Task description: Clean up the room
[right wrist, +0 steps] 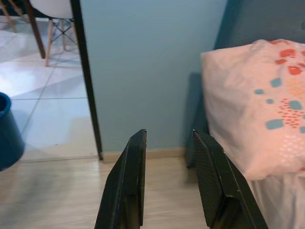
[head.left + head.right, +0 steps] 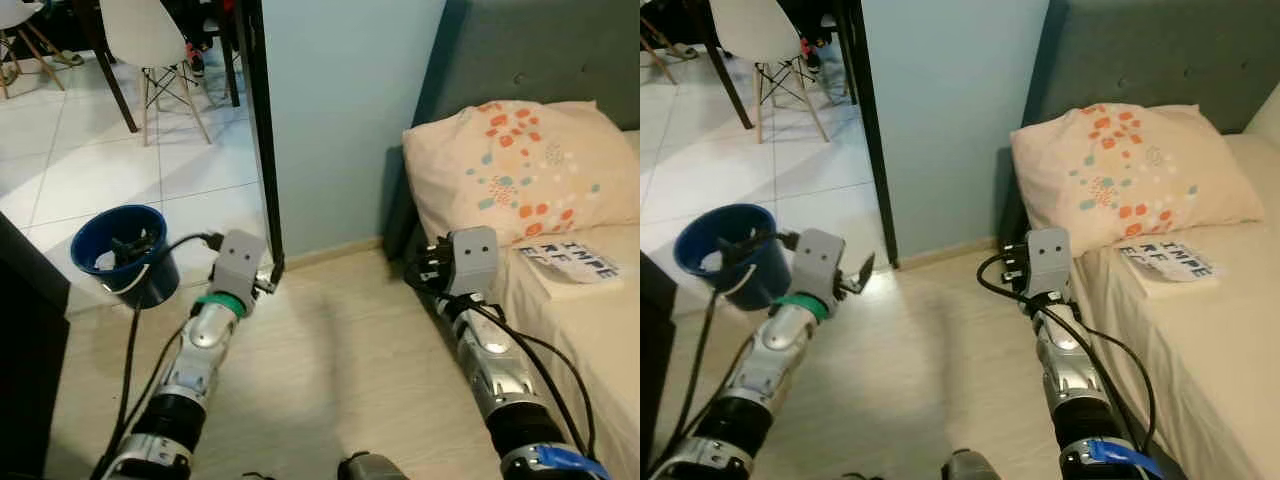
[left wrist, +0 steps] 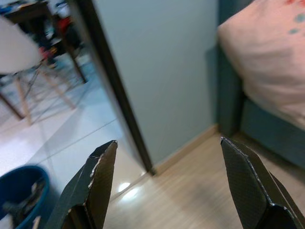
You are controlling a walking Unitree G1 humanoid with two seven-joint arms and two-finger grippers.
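Blue bucket (image 2: 120, 253) contents unclear; book (image 2: 570, 268) wholly in view

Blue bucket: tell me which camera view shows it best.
The left eye view: the blue bucket stands whole on the tiled floor, dark items inside. The right eye view has it partly behind the left arm's cable. The left wrist view catches a blurred part at the corner; the right wrist view catches a sliver at the edge.
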